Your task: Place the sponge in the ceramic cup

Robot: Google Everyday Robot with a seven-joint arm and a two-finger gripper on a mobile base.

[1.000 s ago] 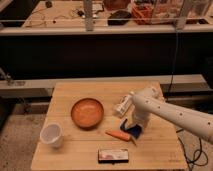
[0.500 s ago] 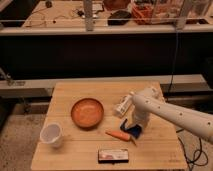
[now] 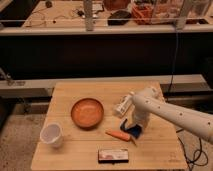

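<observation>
The small white ceramic cup stands upright near the table's front left corner. The sponge, a dark blue block, lies right of the table's centre. My white arm reaches in from the right, and the gripper points down right at the sponge, partly covering it. Whether it holds the sponge cannot be seen. The cup is far to the left of the gripper.
A shallow orange-brown bowl sits mid-table between cup and gripper. An orange carrot-like item lies just in front of the sponge. A white packet lies behind it, and a flat snack bar near the wooden table's front edge.
</observation>
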